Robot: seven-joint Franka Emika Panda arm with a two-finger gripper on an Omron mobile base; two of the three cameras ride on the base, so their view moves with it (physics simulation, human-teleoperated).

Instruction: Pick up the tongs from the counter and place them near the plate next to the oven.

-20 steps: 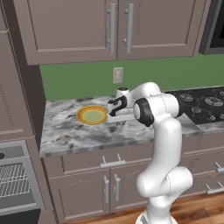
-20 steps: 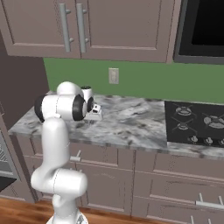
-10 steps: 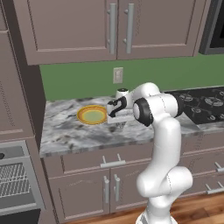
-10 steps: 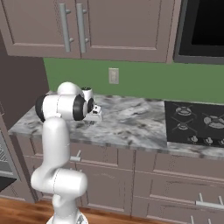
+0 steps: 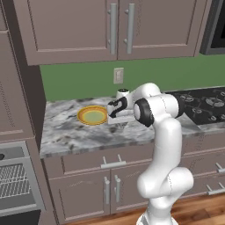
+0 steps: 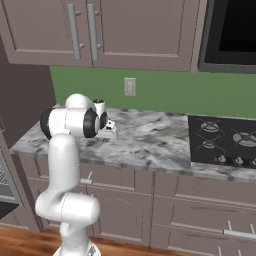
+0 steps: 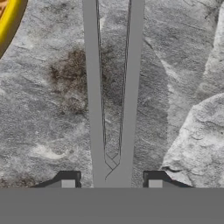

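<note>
Leftmost in the left base view, the oven (image 5: 15, 184) sits in the brown cabinetry, and the plate (image 5: 92, 115) lies on the counter (image 5: 74, 134) beside it. Just right of the plate, the gripper (image 5: 115, 108) hangs low over the stone. Seen from the hand, the tongs (image 7: 112, 96) lie flat on the marble between the parted fingertips (image 7: 66, 180), which stand clear of both arms; the plate's rim shows at upper left.

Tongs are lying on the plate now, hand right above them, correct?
Not quite. The tongs lie on the counter beside the plate, not on it; the hand view shows this. The hand is right above them.
</note>
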